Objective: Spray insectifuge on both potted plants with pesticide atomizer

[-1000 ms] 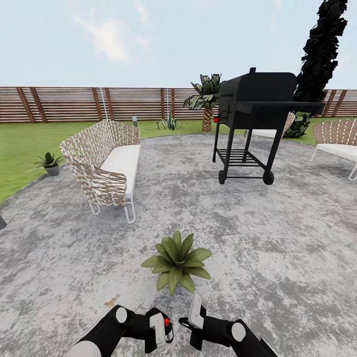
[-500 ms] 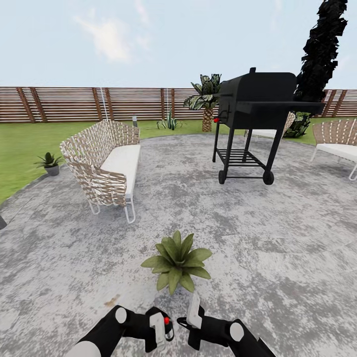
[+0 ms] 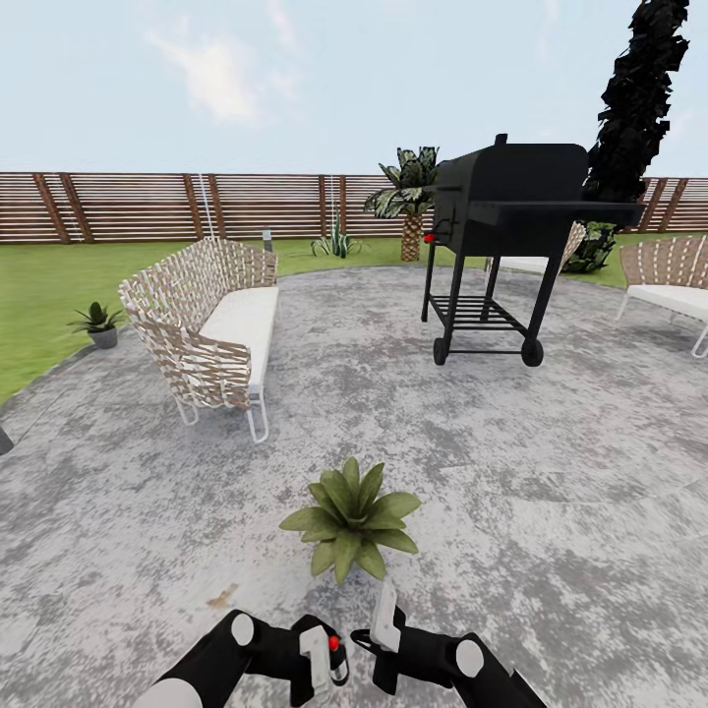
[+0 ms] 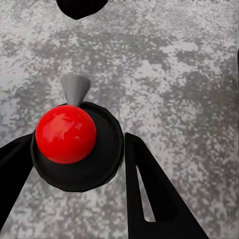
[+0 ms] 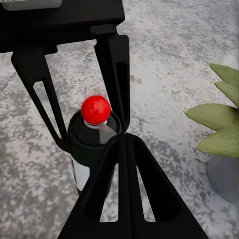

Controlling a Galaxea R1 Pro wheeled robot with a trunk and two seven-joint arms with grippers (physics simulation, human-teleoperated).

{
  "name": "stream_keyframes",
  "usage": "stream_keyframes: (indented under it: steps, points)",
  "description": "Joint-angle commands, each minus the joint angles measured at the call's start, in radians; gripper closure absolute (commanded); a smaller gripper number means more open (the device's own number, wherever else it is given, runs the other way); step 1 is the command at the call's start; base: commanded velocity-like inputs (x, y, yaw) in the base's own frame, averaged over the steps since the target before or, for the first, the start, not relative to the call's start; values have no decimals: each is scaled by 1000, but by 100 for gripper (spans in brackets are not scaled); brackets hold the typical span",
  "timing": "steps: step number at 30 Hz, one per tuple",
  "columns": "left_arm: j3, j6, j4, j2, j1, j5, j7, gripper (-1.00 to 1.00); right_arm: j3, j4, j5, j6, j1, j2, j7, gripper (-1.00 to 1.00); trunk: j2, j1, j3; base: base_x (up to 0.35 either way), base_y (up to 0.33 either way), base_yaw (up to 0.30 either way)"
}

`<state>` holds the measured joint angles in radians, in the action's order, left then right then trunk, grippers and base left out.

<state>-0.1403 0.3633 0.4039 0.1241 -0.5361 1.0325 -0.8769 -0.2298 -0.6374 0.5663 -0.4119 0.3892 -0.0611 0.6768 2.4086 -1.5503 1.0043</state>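
The left fingers point(image 3: 324, 661) still pinch the pesticide atomizer point(image 3: 332, 651) and have dipped a little, the right fingers point(image 3: 385, 610) pressed together, potted plant point(image 3: 351, 516) just ahead, unsprayed.

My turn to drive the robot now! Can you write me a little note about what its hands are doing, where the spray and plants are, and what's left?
Left gripper: shut on the pesticide atomizer, red top up.
Right gripper: shut, empty, beside the left one.
Near potted plant: on the stone patio right ahead of the grippers.
Far potted plant: at the lawn's edge, left of the woven sofa.
Done: bottle picked up.
Left: spray both plants. Whether any spray has landed cannot be told.
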Motion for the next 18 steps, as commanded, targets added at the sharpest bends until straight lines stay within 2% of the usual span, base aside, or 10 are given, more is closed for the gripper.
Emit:
stream_keyframes:
  steps: [1, 12, 18]
  points:
    - [-9, 3, 1, 2, -1, 7, -5, 100, 1, -1, 9, -5, 0, 0, 0, 100, 0, 0, 1, 0, 0, 0]
    - [-9, 3, 1, 21, -1, 2, -5, 100, 1, -1, 9, -5, 0, 0, -1, 100, 0, 0, 1, 0, 0, 0]
    - [-9, 2, 2, 23, -1, 0, -4, 100, 1, -1, 10, -5, 0, 0, -1, 100, 0, 0, 1, 0, 0, 0]
